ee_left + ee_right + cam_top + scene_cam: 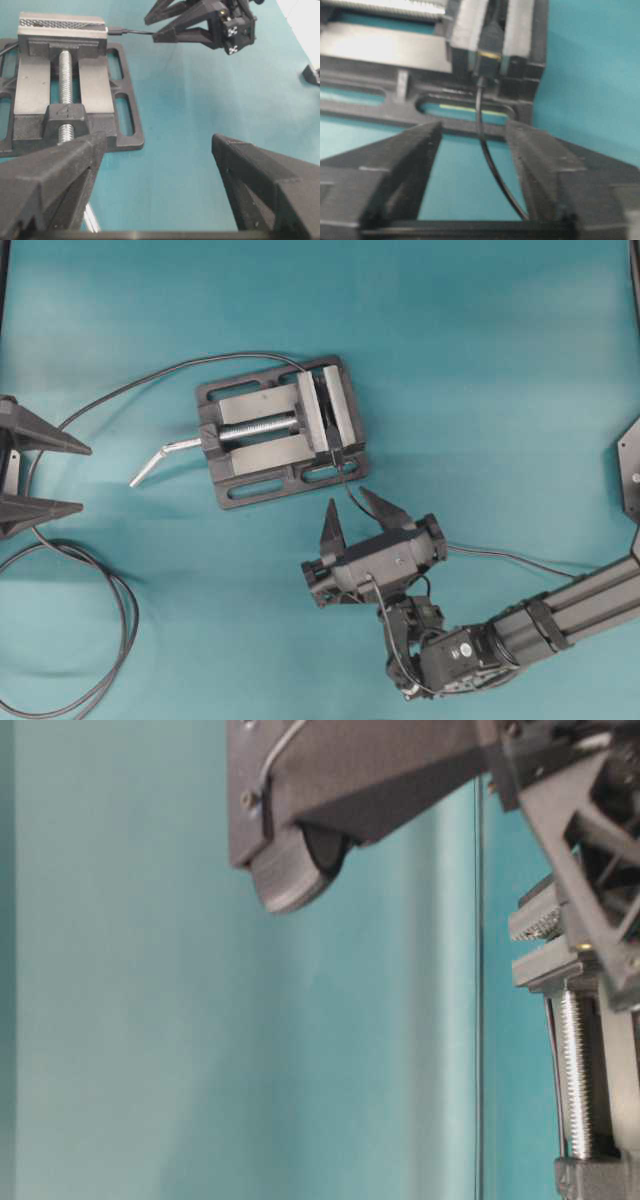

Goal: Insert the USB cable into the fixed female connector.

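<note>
Right wrist view: USB cable (481, 107) plug sits at fixed female connector (492, 35) between vise (395, 55) blocks; right gripper (474, 145) fingers spread, holding nothing. Risk: fingers snag cable, unseat plug.

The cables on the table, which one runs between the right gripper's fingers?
The USB cable, the thin one leading from the vise between the open right gripper fingers. The thicker cable loops near the left gripper.

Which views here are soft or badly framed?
Right wrist view: blurred throughout, though the USB cable at the vise reads. Table-level view: turned sideways, mostly empty background, with out-of-focus hardware across the top and right. Overhead and left wrist views: sharp, evenly lit.
</note>
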### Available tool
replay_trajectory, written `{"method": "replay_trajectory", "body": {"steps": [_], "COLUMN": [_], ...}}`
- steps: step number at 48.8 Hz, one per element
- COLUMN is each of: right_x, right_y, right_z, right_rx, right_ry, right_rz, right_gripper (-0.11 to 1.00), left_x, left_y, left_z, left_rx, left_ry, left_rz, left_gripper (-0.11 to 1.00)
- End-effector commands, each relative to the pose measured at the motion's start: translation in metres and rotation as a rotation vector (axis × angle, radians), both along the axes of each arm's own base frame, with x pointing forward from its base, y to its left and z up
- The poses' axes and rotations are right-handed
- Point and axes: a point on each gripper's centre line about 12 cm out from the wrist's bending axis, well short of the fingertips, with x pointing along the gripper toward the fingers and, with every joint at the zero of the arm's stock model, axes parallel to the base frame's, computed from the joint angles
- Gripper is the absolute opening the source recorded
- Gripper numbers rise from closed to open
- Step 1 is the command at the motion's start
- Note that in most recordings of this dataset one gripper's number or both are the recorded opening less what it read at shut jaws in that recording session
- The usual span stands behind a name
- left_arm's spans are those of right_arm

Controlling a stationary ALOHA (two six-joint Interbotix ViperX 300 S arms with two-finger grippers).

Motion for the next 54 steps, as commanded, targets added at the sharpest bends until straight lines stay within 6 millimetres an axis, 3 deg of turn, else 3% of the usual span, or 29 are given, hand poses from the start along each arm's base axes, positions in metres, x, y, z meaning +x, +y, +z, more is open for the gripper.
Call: {"method": "replay_trajectory", "body": {"steps": [1,17,32,54], "right_x": [0.0,-0.017,-0.036,-0.069], "right_y": [0.003,-0.006,-0.013,-0.045], "right_z": [0.021,0.03,0.031,0.033], "right_rx": [0.027,0.028,0.148,0.225], "right_ry": [-0.042,0.027,0.106,0.135], "right_rz": [0.014,0.065,0.281,0.431], "right_gripper": [0.7,0.76,0.76,0.76], "left_x": [0.003,0.004,0.004,0.0], "left_y": [-0.001,-0.001,-0.001,-0.001], "left_z": [0.007,0.013,0.013,-0.003], "left_rx": [-0.005,-0.008,-0.008,-0.005], "left_ry": [-0.009,-0.024,-0.023,0.063], "left_rz": [-0.002,-0.001,-0.001,-0.004], "left_gripper": [0.99,0.99,0.99,0.99]}}
